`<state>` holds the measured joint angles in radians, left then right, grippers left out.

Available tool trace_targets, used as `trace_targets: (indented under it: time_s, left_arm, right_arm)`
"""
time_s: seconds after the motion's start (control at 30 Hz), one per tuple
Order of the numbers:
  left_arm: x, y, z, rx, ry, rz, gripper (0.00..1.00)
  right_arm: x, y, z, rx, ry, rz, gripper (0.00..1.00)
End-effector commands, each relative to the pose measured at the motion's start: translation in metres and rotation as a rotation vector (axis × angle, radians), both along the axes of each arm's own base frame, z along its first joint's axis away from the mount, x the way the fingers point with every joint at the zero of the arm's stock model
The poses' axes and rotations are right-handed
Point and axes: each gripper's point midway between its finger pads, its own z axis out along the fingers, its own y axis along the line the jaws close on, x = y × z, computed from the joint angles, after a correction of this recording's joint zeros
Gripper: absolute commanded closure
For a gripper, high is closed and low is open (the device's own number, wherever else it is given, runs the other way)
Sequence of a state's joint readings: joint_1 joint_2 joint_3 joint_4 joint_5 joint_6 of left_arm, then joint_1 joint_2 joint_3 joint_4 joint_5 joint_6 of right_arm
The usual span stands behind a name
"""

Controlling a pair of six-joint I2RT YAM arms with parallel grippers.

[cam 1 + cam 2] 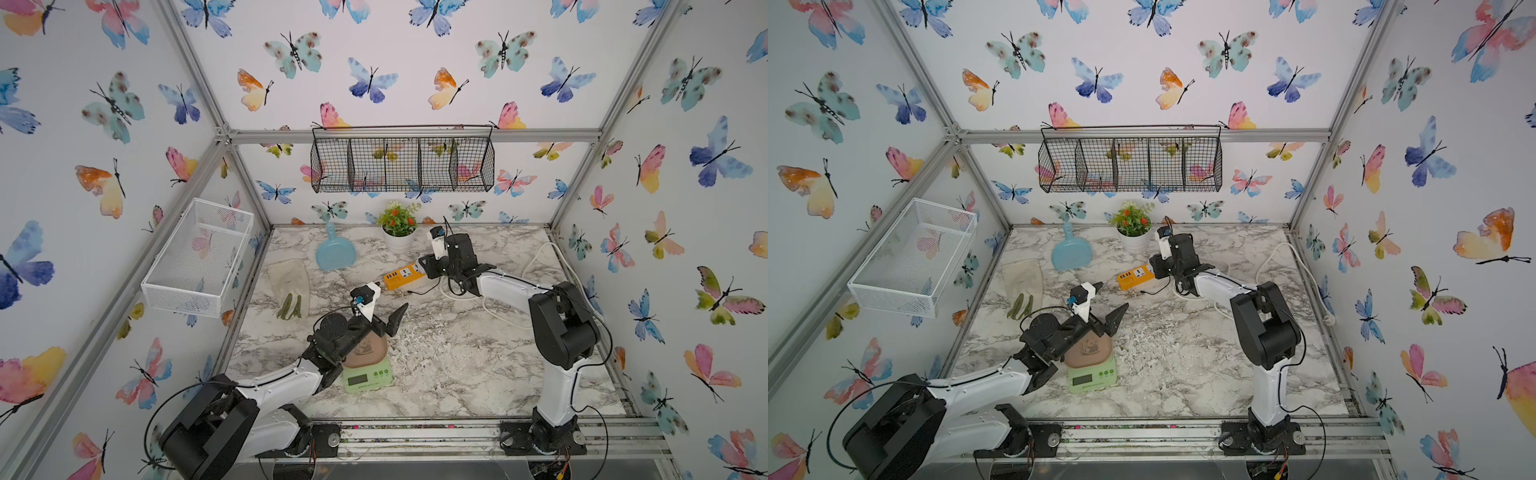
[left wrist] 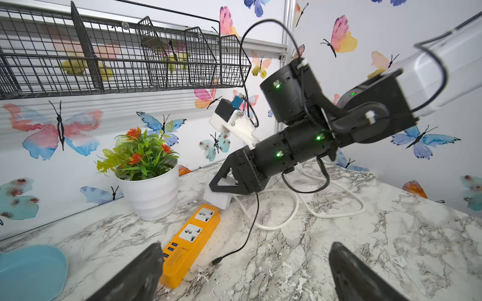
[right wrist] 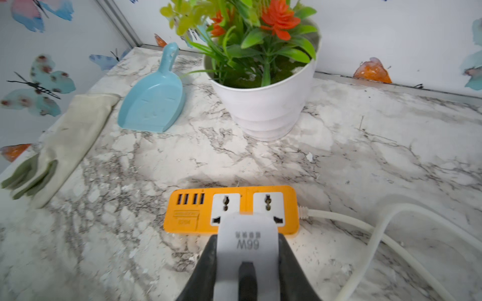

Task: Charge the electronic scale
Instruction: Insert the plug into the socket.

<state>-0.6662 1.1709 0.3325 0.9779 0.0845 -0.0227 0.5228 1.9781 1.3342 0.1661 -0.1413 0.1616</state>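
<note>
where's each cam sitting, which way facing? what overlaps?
Both top views: high above the arms' bases, looking down at the marble table; both arms show whole, left gripper open by the electronic scale, right gripper at the orange power strip.
Left wrist: on the left arm, facing the back wall across the table; its own open fingers frame the right arm.
Right wrist: on the right arm, looking down its fingers, shut on the white charger at the strip.
Shared: strip and plant pot show in all four.
</note>
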Motion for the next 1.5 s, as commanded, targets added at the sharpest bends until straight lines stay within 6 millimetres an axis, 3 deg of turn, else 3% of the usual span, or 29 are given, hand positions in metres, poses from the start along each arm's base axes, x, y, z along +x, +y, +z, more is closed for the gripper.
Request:
trace_targets:
  time_s: [0.0, 0.17, 0.37, 0.57, 0.9, 1.2, 1.47]
  left_arm:
    - [0.000, 0.007, -0.001, -0.007, 0.023, 0.021, 0.01]
    - [-0.002, 0.010, 0.000, -0.006, 0.017, 0.022, 0.01]
    - [-0.004, 0.012, -0.002, -0.003, 0.018, 0.024, 0.01]
    - [-0.005, 0.015, -0.001, -0.002, 0.012, 0.033, 0.00]
    - [-0.004, 0.015, 0.000, -0.001, 0.007, 0.036, 0.00]
    - [-0.004, 0.013, 0.000, -0.003, 0.008, 0.025, 0.01]
    - [-0.005, 0.013, 0.002, -0.004, 0.003, 0.020, 0.01]
  right_arm:
    - [0.027, -0.001, 0.015, -0.038, -0.109, -0.056, 0.98]
    - [0.038, 0.004, 0.012, -0.047, -0.149, -0.067, 0.98]
    - [0.039, 0.017, 0.007, -0.033, -0.152, -0.036, 0.98]
    - [0.035, 0.025, -0.014, -0.052, -0.119, -0.016, 0.98]
    - [0.031, 0.022, -0.027, -0.098, -0.097, -0.032, 0.98]
    - [0.030, 0.014, -0.017, -0.137, -0.125, -0.048, 0.98]
    - [0.029, 0.016, -0.032, -0.162, -0.094, -0.025, 0.98]
